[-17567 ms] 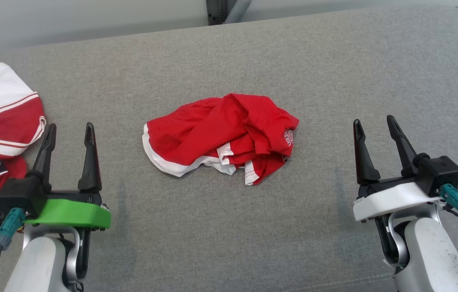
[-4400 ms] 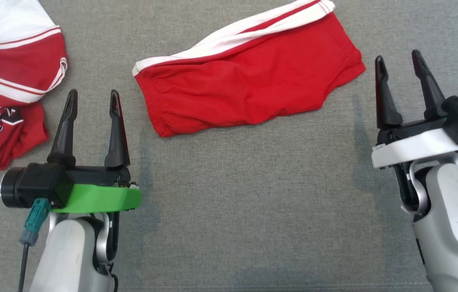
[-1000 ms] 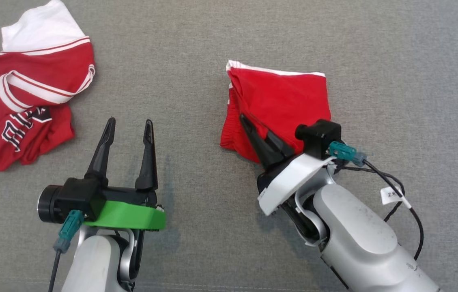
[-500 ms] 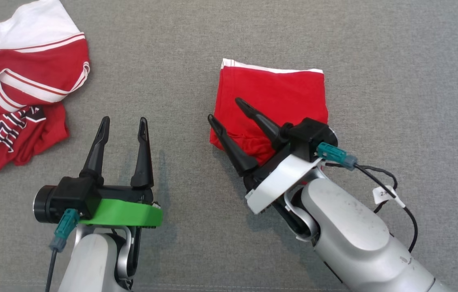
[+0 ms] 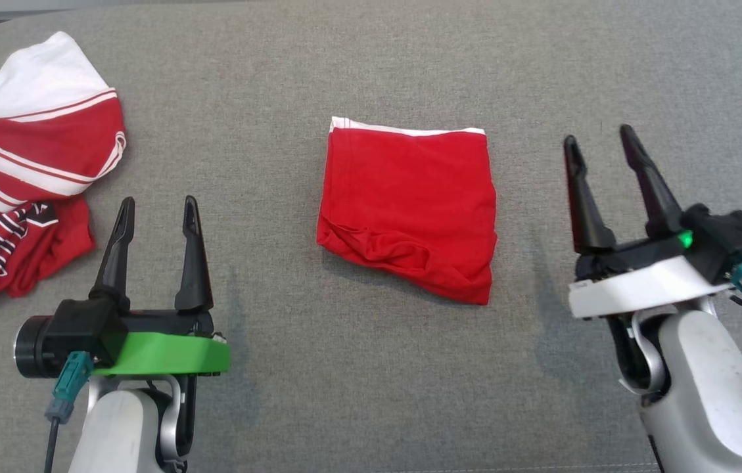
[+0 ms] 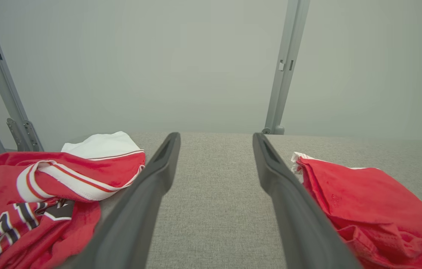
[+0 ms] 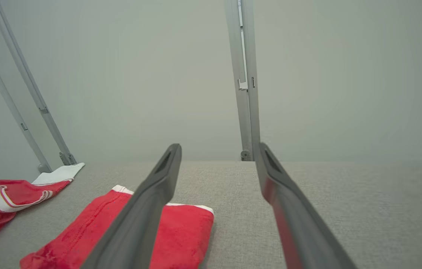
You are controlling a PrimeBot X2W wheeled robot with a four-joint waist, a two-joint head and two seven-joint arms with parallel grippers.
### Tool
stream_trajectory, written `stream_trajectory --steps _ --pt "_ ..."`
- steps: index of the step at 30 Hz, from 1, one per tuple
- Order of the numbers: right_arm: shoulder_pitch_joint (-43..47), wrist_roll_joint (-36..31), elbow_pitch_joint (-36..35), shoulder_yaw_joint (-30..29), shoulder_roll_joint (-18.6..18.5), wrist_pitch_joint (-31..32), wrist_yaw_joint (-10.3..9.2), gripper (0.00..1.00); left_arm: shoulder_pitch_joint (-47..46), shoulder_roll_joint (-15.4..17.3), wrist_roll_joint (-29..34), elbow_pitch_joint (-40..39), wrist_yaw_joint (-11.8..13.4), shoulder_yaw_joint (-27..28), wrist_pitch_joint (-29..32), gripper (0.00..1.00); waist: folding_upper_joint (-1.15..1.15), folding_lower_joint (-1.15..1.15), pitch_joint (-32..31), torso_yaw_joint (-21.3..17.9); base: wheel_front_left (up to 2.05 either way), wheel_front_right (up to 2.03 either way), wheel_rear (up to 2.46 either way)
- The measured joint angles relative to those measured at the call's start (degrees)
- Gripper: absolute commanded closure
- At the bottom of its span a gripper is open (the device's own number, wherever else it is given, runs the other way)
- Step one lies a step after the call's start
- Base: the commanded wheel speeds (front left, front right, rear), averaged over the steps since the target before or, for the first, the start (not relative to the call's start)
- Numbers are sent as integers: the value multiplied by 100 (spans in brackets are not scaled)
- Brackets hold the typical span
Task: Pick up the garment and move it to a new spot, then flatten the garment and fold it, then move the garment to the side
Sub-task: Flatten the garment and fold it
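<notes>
The garment [image 5: 410, 203], red shorts with a white band along the far edge, lies folded into a rough square in the middle of the grey surface [image 5: 371, 368]. It also appears at the right of the left wrist view as red cloth [image 6: 367, 201] and at the lower left of the right wrist view [image 7: 121, 231]. My left gripper [image 5: 155, 205] is open at the lower left, well left of the garment, nothing between its fingers. My right gripper [image 5: 597, 136] is open to the right of the garment, clear of it and empty.
A crumpled red and white jersey [image 5: 22, 197] with dark lettering lies at the far left edge; it is also in the left wrist view [image 6: 46, 186] and the right wrist view [image 7: 5, 198]. Metal frame posts [image 7: 246, 86] stand behind the surface against a pale wall.
My right gripper moved away from the garment's near left corner and drew back to the right. The garment now lies flat and folded. The head camera has shifted.
</notes>
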Motion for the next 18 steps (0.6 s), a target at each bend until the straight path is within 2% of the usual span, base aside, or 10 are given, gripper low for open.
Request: stream_trajectory --steps 5,18 --pt "529 -142 -90 -602 -79 45 -1 0 141 103 24 -27 27 58 0 0 0 0 -170 -66 0 0 0" --pt "1376 -169 -290 -761 -121 359 0 0 734 349 97 -174 38 -19 224 0 0 0 -846 -168 0 0 0"
